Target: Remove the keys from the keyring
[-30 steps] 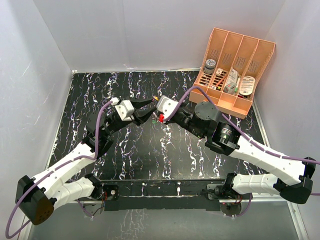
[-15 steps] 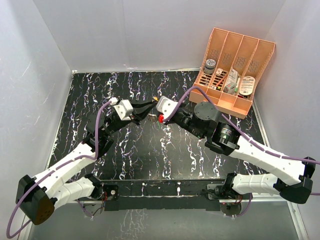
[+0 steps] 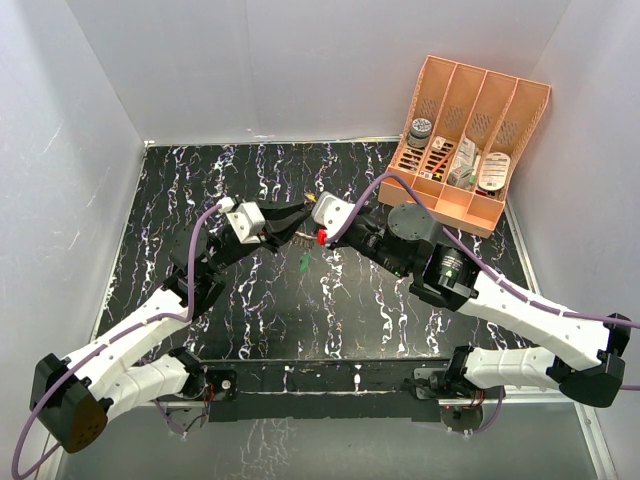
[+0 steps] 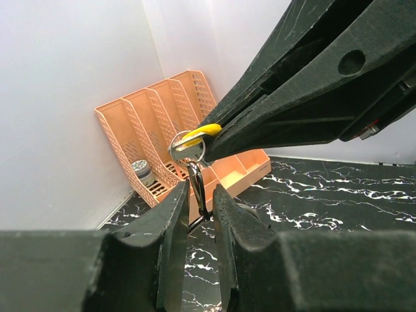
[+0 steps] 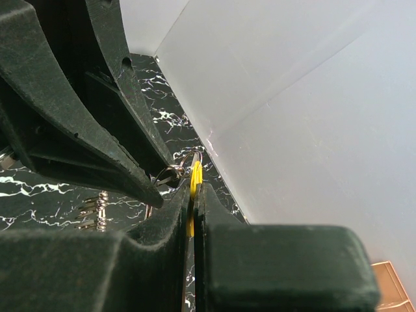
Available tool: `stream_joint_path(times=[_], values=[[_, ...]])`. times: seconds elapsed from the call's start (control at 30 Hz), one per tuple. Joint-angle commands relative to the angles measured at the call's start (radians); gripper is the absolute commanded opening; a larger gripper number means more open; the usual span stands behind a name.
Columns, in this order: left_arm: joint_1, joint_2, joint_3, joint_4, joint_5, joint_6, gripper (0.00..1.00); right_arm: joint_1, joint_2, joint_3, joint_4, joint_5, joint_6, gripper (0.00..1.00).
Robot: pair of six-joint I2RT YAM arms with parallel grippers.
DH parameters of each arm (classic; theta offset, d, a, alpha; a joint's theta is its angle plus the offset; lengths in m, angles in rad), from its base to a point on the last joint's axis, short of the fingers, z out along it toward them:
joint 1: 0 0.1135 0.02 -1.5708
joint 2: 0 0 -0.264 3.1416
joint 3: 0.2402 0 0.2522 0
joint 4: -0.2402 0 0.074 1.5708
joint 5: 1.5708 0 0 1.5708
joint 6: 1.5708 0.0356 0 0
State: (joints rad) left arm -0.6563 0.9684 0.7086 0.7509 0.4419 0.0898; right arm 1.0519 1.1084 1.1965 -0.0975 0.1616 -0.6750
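Note:
My right gripper is shut on the yellow key, held above the table's middle. The silver keyring hangs from that key, and a dark metal loop dangles below the ring. My left gripper faces the right one tip to tip. Its jaws stand a little apart on either side of the dark loop, not pinching it. In the top view both grippers, left and right, meet over the black marbled table. The green key hangs in the air just below them.
A peach slotted organizer with small items stands at the back right, also visible as the organizer behind the ring. White walls close in the table's left, back and right. A small red piece shows under the right gripper.
The green key, up at the grippers a second ago, has swung but still hangs. My left gripper has shifted slightly back and its jaws closed a little. The right arm barely moved.

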Motion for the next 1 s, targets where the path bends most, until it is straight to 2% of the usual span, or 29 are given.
stream_joint_path(times=[0.0, 0.23, 0.47, 0.67, 0.73, 0.97], values=[[0.007, -0.019, 0.001, -0.003, 0.031, 0.01, 0.2, 0.003, -0.009, 0.027, 0.102, 0.011, -0.001, 0.0], [0.008, -0.007, 0.006, -0.011, 0.048, 0.013, 0.2, 0.003, -0.006, 0.026, 0.109, 0.012, -0.006, 0.0], [0.013, -0.011, 0.009, -0.025, 0.056, 0.022, 0.06, 0.003, -0.006, 0.024, 0.111, 0.015, -0.007, 0.0], [0.015, -0.016, 0.015, -0.07, 0.072, 0.036, 0.04, 0.003, -0.005, 0.024, 0.115, 0.022, -0.008, 0.0], [0.015, -0.017, 0.012, -0.072, 0.072, 0.036, 0.0, 0.003, -0.004, 0.022, 0.12, 0.024, -0.01, 0.0], [0.014, -0.013, 0.023, -0.083, 0.036, 0.038, 0.0, 0.003, -0.002, 0.021, 0.126, 0.031, -0.013, 0.0]])
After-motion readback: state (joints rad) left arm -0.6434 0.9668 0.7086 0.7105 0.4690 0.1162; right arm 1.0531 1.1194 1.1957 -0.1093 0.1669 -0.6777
